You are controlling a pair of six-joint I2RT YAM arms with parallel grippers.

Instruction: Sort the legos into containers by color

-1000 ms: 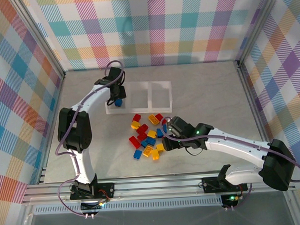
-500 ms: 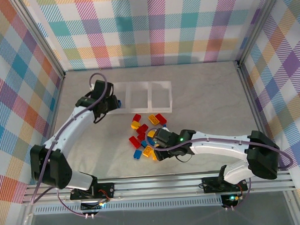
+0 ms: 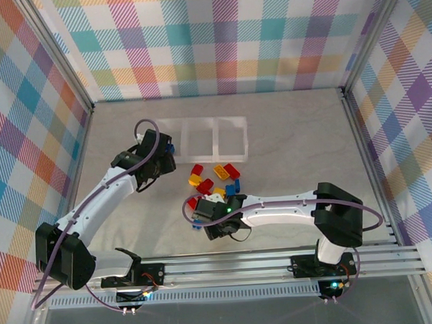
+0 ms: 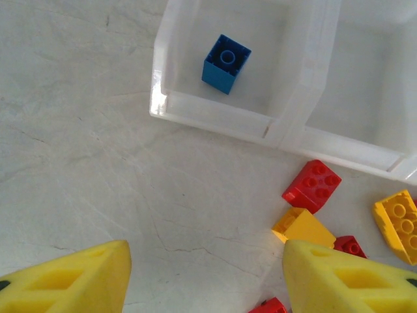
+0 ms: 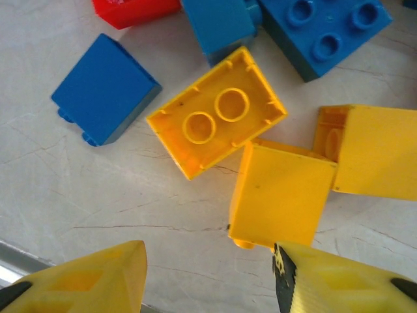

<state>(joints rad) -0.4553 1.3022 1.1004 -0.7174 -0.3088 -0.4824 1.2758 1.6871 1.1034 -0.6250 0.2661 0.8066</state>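
The clear three-compartment tray [image 3: 228, 120] lies at the back, and its left compartment holds one blue lego [image 3: 170, 144], also seen as the blue lego [image 4: 225, 63] inside the tray wall [image 4: 215, 115]. Red, blue and yellow legos [image 3: 215, 178] lie loose in front of the tray. My left gripper [image 3: 161, 163] hangs open and empty over bare table [image 4: 205, 280], near the tray's left corner. My right gripper [image 3: 202, 218] is open [image 5: 208, 280] at the pile's near-left edge, just short of a yellow lego [image 5: 280, 195] and an upturned yellow lego [image 5: 216, 111].
Close round the right fingers lie a blue lego [image 5: 104, 88], a studded blue lego [image 5: 326, 29] and another yellow lego [image 5: 371, 153]. A red lego [image 4: 311, 186] and a yellow lego [image 4: 303, 228] sit right of the left gripper. Plaid walls enclose the table.
The left gripper left the tray's left compartment, with the blue lego staying there, and drew back toward the near side. The right arm swung left to the pile's near-left edge.
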